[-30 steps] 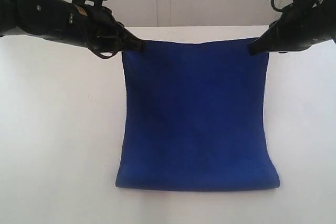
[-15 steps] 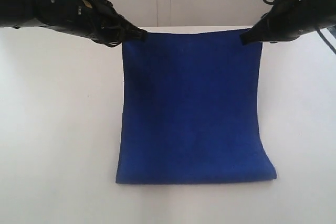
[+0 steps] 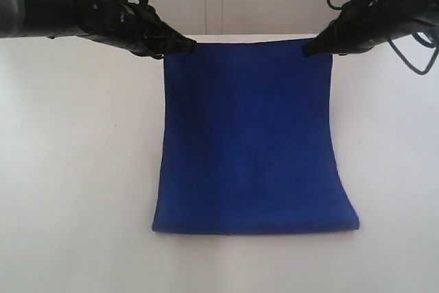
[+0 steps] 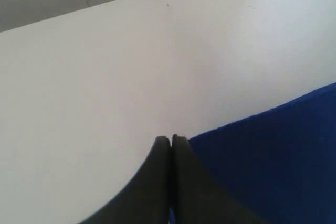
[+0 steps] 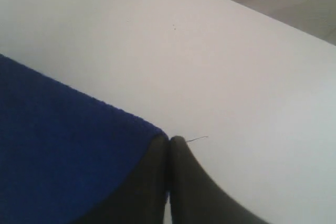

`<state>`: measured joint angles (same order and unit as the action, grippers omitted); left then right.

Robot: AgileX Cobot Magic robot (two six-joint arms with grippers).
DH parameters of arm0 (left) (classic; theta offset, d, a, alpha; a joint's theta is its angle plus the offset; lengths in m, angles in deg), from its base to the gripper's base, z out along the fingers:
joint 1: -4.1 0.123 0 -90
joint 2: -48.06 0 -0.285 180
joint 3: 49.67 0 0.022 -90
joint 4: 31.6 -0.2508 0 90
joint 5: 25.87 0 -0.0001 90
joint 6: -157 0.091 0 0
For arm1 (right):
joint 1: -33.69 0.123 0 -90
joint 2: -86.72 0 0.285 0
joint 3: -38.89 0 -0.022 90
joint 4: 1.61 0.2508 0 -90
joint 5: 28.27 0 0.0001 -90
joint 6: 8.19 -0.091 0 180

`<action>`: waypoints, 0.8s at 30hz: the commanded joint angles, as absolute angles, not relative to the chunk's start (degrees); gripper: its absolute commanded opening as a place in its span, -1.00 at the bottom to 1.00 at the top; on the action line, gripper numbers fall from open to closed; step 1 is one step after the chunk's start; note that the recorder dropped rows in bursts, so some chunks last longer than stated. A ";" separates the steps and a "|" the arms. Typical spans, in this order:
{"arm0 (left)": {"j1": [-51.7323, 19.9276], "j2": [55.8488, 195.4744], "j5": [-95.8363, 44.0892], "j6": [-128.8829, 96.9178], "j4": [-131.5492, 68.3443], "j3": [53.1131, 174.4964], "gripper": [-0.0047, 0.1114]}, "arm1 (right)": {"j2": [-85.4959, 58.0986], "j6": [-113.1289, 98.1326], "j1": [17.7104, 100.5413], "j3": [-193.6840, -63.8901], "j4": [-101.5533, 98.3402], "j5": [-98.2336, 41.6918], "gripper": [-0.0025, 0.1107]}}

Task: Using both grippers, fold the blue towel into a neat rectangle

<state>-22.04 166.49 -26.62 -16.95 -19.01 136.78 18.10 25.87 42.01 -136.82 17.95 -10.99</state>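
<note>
The blue towel [image 3: 250,142] has its near edge resting on the white tabletop [image 3: 75,169], toward the front edge and about midway between the side edges; from there the cloth runs back, taut and smooth, to its 2 far corners near the tabletop's back edge; the left gripper [image 3: 185,46] pinches the far left corner, fingers pressed together on the cloth; the right gripper [image 3: 310,50] pinches the far right corner likewise, a dark thread [image 5: 197,139] poking out beside its tips.

Lowered and brought closer together: left tool [image 3: 190,45] and right tool [image 3: 306,52]. Lowered and narrowed: gripped upper edge of blue towel [image 3: 250,142]. Dragged back across worktop [image 3: 75,169]: lower edge.
</note>
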 commanded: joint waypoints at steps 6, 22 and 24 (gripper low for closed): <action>-21.25 173.79 -21.18 -16.62 -18.65 140.38 -0.92 | 26.02 26.03 41.64 -139.39 18.01 -16.90 -0.96; -21.25 182.55 -19.41 -16.74 -18.65 146.31 -0.92 | 33.14 26.03 41.64 -141.89 18.01 -21.07 -0.96; -21.25 183.17 -19.41 -16.74 -18.65 146.43 -0.92 | 33.82 26.11 41.64 -141.98 18.01 -21.18 -0.96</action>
